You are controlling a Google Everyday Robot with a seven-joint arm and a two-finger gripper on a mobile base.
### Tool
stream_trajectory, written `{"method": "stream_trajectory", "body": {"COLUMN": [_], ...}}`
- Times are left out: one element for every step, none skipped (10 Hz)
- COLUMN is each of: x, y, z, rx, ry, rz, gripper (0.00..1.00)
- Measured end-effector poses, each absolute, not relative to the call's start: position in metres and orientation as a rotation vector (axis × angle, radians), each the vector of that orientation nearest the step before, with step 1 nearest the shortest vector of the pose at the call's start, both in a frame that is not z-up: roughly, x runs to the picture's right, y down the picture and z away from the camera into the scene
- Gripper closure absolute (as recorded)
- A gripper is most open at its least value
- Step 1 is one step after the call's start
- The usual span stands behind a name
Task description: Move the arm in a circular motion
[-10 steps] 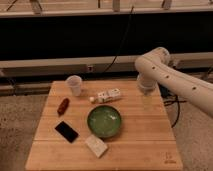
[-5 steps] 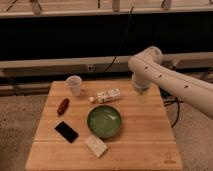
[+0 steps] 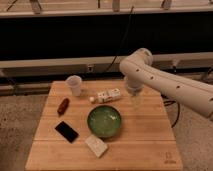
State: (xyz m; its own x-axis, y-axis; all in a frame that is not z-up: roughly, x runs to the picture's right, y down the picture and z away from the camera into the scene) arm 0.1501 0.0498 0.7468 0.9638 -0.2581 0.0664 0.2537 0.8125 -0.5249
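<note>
Counter [image 3: 145, 145]: pale wooden top with plank seams, and a small mark in its 5 o'clock corner.
Room: speckled floor [image 3: 17, 112] on both sides; behind, a dark wall [image 3: 60, 37] crossed by pale ledges [image 3: 50, 64], with a black cable [image 3: 126, 37] hanging down.
Bowl [image 3: 104, 121]: green, round, at the counter's centre; its glossy green inside shows.
Cup [image 3: 74, 85]: white, upright, at 11 o'clock from the bowl; its contents cannot be told.
Other items: a small white box [image 3: 109, 96] at 12 o'clock, a red-brown object [image 3: 63, 105] at 9 to 10 o'clock, a black phone [image 3: 66, 131] at 8 o'clock and a white block [image 3: 96, 146] at 6 o'clock.
Arm [image 3: 170, 86]: 1 thick white tube entering from 3 o'clock, bending down at a rounded joint.
End effector [image 3: 134, 98]: hangs over the counter at 1 o'clock from the bowl, just right of the box; I cannot tell its state.
</note>
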Motion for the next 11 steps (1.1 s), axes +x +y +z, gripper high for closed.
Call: {"method": "stream_trajectory", "body": {"x": [0.148,0.143,0.139,0.136,0.133,0.133,0.132,0.127,0.124,0.123,0.122], "y": [0.053,0.056,0.06,0.062,0.064,0.065,0.068,0.075,0.081,0.083,0.085], "z": [0.746,0.744,0.742,0.741,0.74,0.74,0.738,0.734,0.731,0.729,0.728], "rx": [-0.562,-0.562,-0.565,-0.565,-0.566,-0.566,-0.567,-0.57,-0.573,-0.575,-0.575], "ry": [0.004,-0.004,-0.009,-0.014,-0.02,-0.023,-0.029,-0.043,-0.051,-0.056,-0.063], "rz": [-0.289,-0.301,-0.31,-0.32,-0.328,-0.333,-0.34,-0.344,-0.347,-0.348,-0.355], "gripper": [0.2,0.2,0.2,0.2,0.2,0.2,0.2,0.2,0.2,0.2,0.2]}}
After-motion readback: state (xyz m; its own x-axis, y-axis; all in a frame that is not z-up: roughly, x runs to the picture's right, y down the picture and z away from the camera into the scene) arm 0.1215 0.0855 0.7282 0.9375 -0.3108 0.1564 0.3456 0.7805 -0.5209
